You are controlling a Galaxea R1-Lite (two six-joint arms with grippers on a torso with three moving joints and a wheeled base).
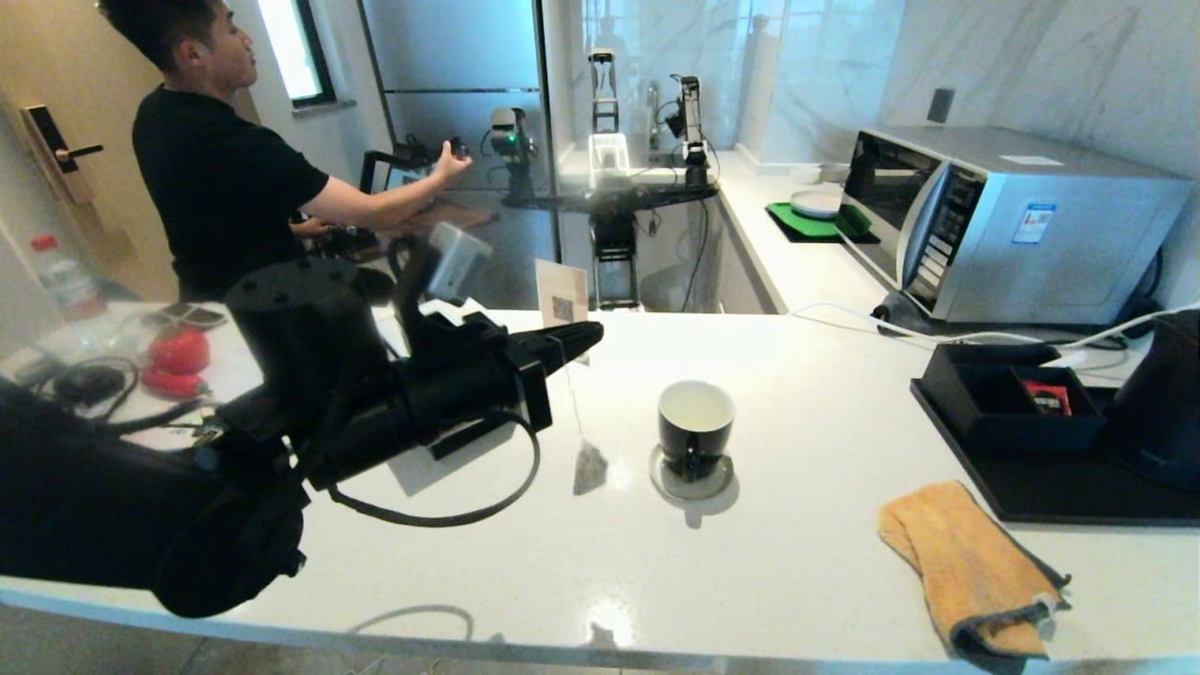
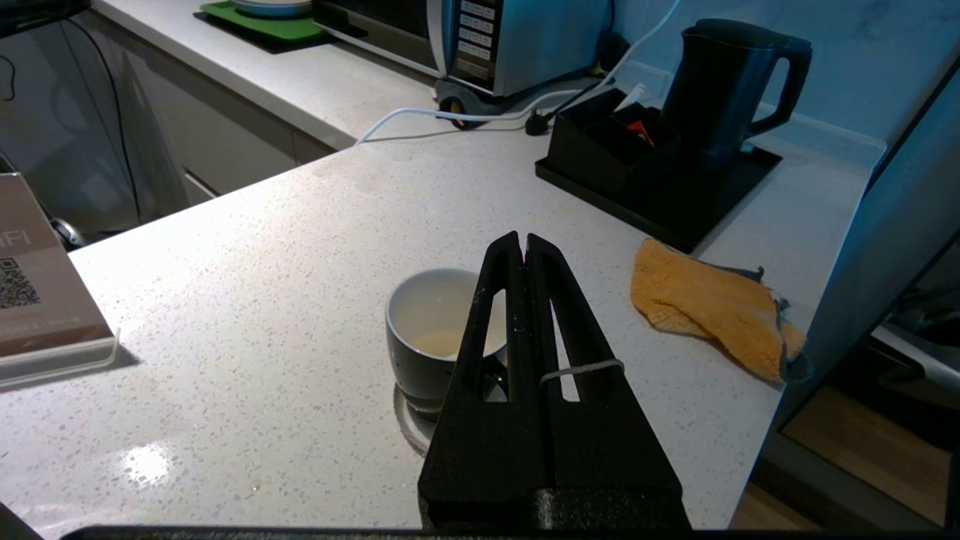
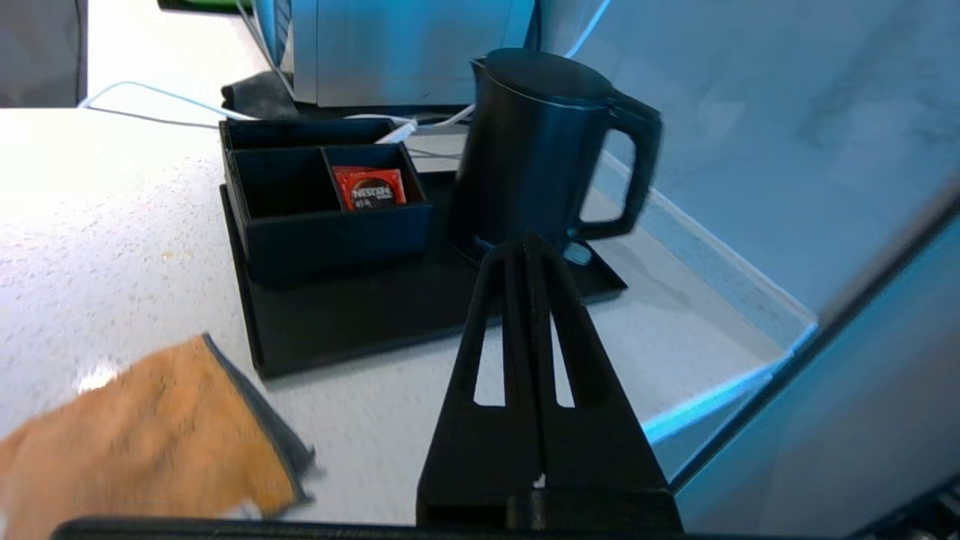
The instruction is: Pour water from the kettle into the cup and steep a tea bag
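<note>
My left gripper [image 1: 586, 336] is shut on the pale string [image 2: 581, 369] of the tea bag [image 1: 589, 466]. The bag hangs low over the white counter, just left of the cup [image 1: 695, 424]. In the left wrist view the cup [image 2: 427, 330] sits right under the closed fingers [image 2: 523, 241]; there is water in it. The black kettle [image 3: 536, 150] stands on a black tray at the far right, lid shut. My right gripper [image 3: 529, 244] is shut and empty, low over the counter short of the kettle's base, and outside the head view.
A grey coaster [image 1: 692, 480] lies under the cup. An orange cloth [image 1: 975, 562] lies front right. The black tray [image 1: 1050, 497] also carries a compartment box with a red packet [image 1: 1045, 397]. A microwave [image 1: 1012, 225] stands behind. A person [image 1: 225, 178] stands back left.
</note>
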